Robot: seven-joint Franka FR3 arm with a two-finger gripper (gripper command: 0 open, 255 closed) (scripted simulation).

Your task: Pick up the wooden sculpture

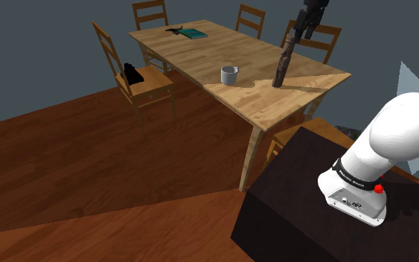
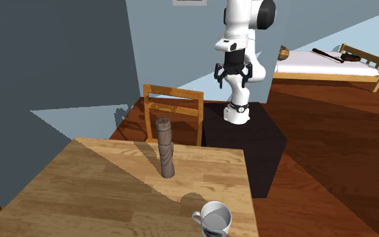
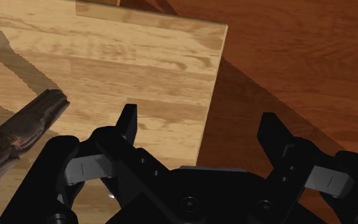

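- Wooden sculpture [image 1: 282, 65], dark brown, stands upright on the table [image 1: 200, 59] near a corner, at roughly 3 o'clock from the grey mug [image 1: 229, 74] in the shoulder view.
- Gripper [image 1: 302, 33] hangs up at its 1 o'clock there, not touching it.
- Fingers are spread wide, nothing between them.

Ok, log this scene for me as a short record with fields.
target: brown carved sculpture, standing upright on the table near its edge
claw: open, raised off the table, holding nothing
contact: none; the sculpture is off to one side of the claw, not inside it
other items: mug on the table, teal book at the far end
task state: sculpture not yet grasped
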